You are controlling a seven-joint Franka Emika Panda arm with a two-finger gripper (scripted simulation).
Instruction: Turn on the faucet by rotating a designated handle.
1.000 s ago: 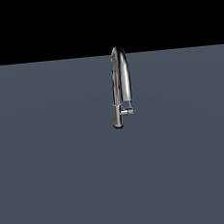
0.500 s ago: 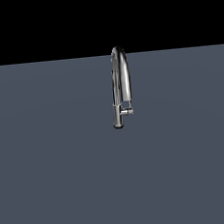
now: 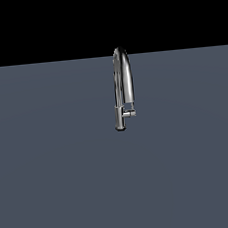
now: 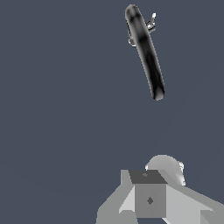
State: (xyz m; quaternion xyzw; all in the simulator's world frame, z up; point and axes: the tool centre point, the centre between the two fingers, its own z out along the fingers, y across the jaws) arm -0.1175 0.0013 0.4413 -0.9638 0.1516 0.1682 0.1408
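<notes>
The faucet (image 3: pixel 122 80) is a slim chrome gooseneck tap standing on the grey floor, right of centre in the exterior view. Its arched spout rises high above a thicker lower body. The handle (image 3: pixel 130 114) is a short chrome stub that juts from the lower body toward the exterior view's right. The wrist view looks down on the faucet (image 4: pixel 146 52), with the handle (image 4: pixel 151 22) peeking out beside it. Grey blocky parts of my gripper (image 4: pixel 150 199) show at that view's edge, well away from the faucet. Its fingers cannot be made out. The arm does not show in the exterior view.
A flat grey floor (image 3: pixel 58 180) spreads around the faucet, with black background above it. No other object shows.
</notes>
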